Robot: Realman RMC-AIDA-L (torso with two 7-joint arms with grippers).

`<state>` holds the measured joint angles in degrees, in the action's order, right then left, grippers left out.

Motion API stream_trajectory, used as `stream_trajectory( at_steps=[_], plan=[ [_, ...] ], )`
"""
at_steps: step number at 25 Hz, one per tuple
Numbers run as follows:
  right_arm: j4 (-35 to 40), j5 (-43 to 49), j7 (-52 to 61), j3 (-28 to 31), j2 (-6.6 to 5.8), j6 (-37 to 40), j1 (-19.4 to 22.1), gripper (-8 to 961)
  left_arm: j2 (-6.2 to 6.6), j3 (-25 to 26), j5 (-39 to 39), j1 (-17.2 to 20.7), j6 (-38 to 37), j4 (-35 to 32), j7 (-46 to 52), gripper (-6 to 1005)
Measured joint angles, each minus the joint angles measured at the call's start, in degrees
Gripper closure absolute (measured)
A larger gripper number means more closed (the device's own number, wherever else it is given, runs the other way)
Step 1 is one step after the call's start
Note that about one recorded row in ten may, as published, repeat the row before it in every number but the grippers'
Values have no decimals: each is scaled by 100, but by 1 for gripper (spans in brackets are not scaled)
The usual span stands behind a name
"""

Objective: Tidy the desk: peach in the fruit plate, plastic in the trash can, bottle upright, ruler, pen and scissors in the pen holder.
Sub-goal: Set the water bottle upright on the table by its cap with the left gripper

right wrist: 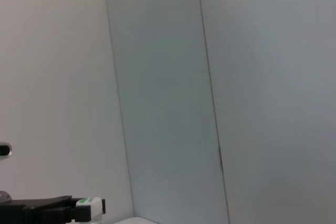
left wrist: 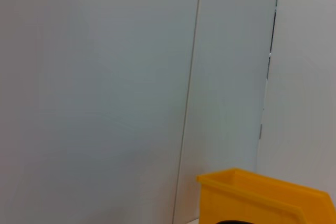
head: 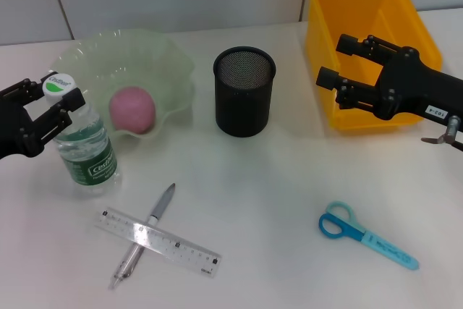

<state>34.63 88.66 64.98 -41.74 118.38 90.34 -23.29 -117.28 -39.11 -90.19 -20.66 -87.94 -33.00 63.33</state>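
Note:
A clear water bottle (head: 88,146) with a white and green cap stands upright at the left, and my left gripper (head: 54,103) is shut on its neck just under the cap. Its cap (right wrist: 89,203) also shows in the right wrist view. A pink peach (head: 132,108) lies in the pale green fruit plate (head: 173,70). Near the front, the clear ruler (head: 181,247) lies crossed over the grey pen (head: 163,204). At the front right lie the blue scissors (head: 365,235). My right gripper (head: 333,59) hangs open and empty over the yellow trash can (head: 362,5). Plastic is in view.
The black mesh pen holder (head: 244,92) stands empty at the middle, between the plate and the trash can. The trash can's rim (left wrist: 252,198) shows low in the left wrist view. A panelled wall runs along the back of the white desk.

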Motion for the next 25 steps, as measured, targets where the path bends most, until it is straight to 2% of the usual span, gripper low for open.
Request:
stream_trajectory(
  at_steps=[25],
  plan=[
    [0,12,6,0,0,-8,27,206,-57,0,-13,29,78,82,-23,534]
  ],
)
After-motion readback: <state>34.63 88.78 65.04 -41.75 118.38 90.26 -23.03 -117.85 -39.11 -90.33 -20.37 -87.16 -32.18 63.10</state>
